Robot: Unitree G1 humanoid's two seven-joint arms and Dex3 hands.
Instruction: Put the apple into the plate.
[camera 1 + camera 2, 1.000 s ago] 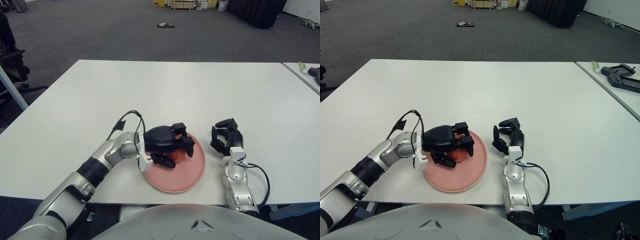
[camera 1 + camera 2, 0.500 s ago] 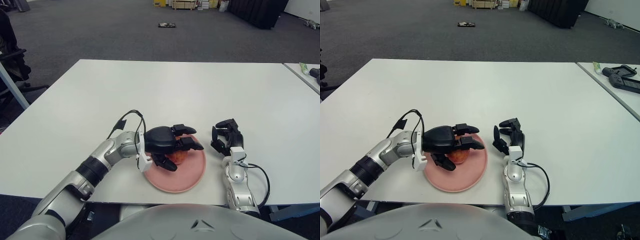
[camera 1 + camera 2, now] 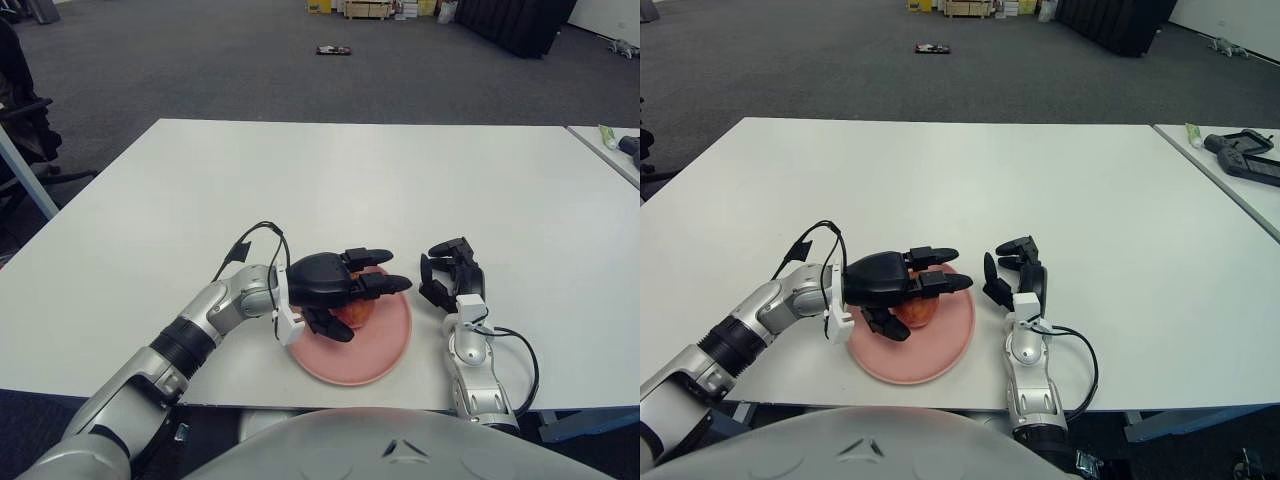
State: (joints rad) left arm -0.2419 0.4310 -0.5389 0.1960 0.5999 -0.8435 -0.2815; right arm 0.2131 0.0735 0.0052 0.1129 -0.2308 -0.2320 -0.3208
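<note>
One round pink plate sits on one large white rectangular table. One reddish apple lies in the plate. Two black three-fingered robot hands are in view: one left hand and one right hand. Two silver metal arms reach in from the near edge. A second white table shows at the far right, carrying one dark handheld controller and one small green-and-white tube.

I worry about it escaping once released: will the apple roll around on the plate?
The apple is round, so it could roll a little. The pink plate looks shallow with a raised rim, which should probably stop it. The left robot hand has its fingers spread over the apple, so any nudge seems slight.
</note>
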